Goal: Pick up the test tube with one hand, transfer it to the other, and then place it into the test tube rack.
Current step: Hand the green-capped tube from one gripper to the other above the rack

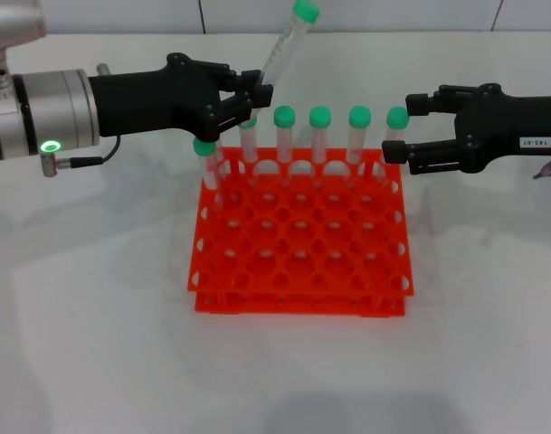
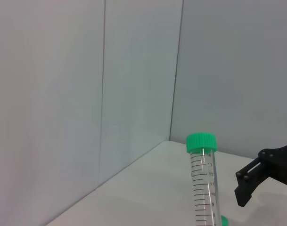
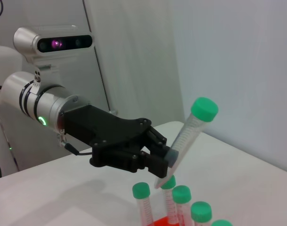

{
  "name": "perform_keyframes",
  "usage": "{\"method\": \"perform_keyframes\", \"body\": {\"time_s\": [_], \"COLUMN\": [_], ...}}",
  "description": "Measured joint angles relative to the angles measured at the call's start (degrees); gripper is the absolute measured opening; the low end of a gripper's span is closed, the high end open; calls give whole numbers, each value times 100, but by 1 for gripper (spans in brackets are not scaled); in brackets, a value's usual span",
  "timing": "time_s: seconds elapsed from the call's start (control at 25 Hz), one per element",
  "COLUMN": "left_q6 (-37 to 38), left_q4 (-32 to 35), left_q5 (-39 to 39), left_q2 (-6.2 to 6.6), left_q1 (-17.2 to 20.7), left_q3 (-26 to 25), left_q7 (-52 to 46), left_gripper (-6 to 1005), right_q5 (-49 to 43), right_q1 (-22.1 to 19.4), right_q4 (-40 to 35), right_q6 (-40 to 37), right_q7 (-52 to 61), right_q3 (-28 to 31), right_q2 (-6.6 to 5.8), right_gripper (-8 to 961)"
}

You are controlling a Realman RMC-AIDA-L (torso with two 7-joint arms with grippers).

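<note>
My left gripper (image 1: pixel 255 96), black with no label, is shut on the lower part of a clear test tube (image 1: pixel 280 50). The tube tilts up and to the right, with its green cap (image 1: pixel 304 11) on top, above the back left of the orange-red rack (image 1: pixel 302 271). The left wrist view shows the tube (image 2: pixel 203 188). The right wrist view shows the tube (image 3: pixel 186 137) held in the left gripper (image 3: pixel 166 161). My right gripper (image 1: pixel 404 127), with a white label, is open at the rack's back right corner, level with the rightmost tube's cap.
Several more green-capped tubes (image 1: pixel 320 136) stand in the rack's back row, and one (image 1: pixel 205 167) stands at the left side. Their caps (image 3: pixel 181 193) also show in the right wrist view. A white table (image 1: pixel 94 344) surrounds the rack, with a wall behind it.
</note>
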Motion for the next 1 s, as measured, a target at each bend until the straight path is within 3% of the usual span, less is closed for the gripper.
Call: {"method": "perform_keyframes", "body": {"time_s": [1.0], "left_q6": [7], "left_q4": [-10], "left_q5": [-325], "left_q2": [-13], "left_q1": [77], "left_q3": [-38], "left_q7": [403], "left_gripper": [172], "right_q5": [9], "right_q1": [8], "right_q4": [10], "right_q6": [53], "right_q7": [5], "right_q3": [32], "right_q2": [0], "right_gripper": [844]}}
